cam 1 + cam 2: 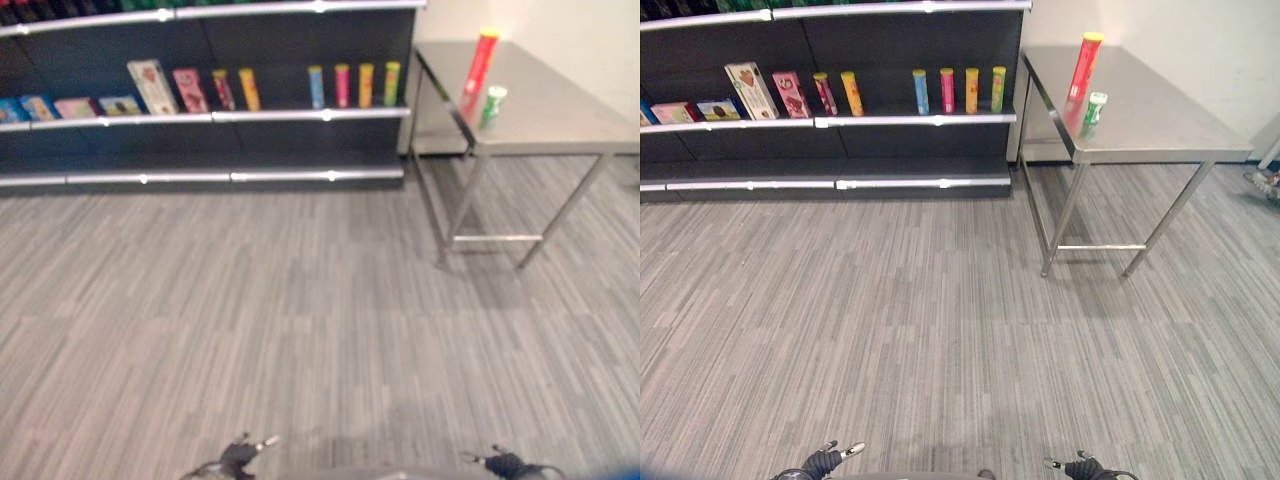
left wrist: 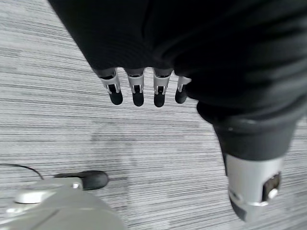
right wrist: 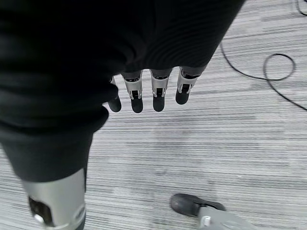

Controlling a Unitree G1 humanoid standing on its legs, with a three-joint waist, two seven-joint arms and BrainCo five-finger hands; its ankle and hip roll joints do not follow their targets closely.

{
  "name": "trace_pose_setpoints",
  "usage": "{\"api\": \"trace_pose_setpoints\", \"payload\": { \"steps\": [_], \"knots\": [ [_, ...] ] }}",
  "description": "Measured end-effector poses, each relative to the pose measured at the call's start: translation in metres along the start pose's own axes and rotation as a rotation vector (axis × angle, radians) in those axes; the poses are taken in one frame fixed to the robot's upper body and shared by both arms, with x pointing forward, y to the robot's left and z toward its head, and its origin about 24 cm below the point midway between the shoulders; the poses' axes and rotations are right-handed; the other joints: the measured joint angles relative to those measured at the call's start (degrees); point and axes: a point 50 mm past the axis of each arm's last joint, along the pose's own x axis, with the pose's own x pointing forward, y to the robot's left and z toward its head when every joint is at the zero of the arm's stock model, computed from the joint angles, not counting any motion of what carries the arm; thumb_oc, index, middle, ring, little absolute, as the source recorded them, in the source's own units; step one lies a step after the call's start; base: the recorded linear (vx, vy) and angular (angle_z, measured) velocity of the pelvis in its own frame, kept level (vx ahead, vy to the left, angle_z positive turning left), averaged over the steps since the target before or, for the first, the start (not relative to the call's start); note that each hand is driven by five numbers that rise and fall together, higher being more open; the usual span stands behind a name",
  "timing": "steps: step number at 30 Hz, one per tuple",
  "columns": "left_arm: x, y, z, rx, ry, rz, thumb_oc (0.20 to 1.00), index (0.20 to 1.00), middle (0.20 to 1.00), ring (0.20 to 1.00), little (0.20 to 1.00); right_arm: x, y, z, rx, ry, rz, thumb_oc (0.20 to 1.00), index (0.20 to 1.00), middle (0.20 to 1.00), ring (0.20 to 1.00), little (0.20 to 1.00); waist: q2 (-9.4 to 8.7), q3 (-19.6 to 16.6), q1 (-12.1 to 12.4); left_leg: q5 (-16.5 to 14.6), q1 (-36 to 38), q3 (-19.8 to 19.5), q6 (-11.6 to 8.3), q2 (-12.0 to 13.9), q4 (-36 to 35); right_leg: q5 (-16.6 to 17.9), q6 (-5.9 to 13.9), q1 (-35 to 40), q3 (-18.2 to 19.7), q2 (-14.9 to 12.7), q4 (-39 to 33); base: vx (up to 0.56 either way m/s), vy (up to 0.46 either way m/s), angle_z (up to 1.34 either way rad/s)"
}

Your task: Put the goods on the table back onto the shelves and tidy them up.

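Nearest, the left hand (image 2: 144, 86) hangs low with its fingers (image 2: 137, 93) straight and relaxed, nothing between them and the thumb (image 2: 252, 184), only grey carpet (image 1: 920, 330) past the fingertips. The right hand (image 3: 153, 91) hangs the same way, fingers (image 3: 158, 98) loose and holding nothing, thumb (image 3: 57, 201) apart from them. Both hands sit at the near edge of the head views, well short of everything else.

Far ahead of the right hand's fingers stands a steel table (image 1: 1160, 125). On it are a tall red tube (image 1: 1084, 66) with a yellow cap and, just beside it, a short green can (image 1: 1095, 107), both upright.

Far ahead of the left hand's fingers is a dark shelf unit (image 1: 830, 120), its middle shelf carrying boxes (image 1: 750, 90) and a row of upright tubes (image 1: 958, 90)
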Motion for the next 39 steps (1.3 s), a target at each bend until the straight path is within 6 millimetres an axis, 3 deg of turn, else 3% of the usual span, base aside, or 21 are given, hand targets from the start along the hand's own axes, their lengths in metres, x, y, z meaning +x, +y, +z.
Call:
{"api": "trace_pose_setpoints", "payload": {
  "steps": [39],
  "knots": [
    [0.000,0.000,-0.001,0.002,0.007,-0.006,1.000,1.000,1.000,1.000,1.000,-0.001,0.001,-0.004,-0.001,0.011,0.004,1.000,1.000,1.000,1.000,1.000,-0.97,0.98,-0.06,0.07,0.68,1.65,0.04,-0.10,-1.29,0.42,0.52,-0.49,1.82,0.02,-0.02,0.00,0.016,-0.02]
  ]
}}
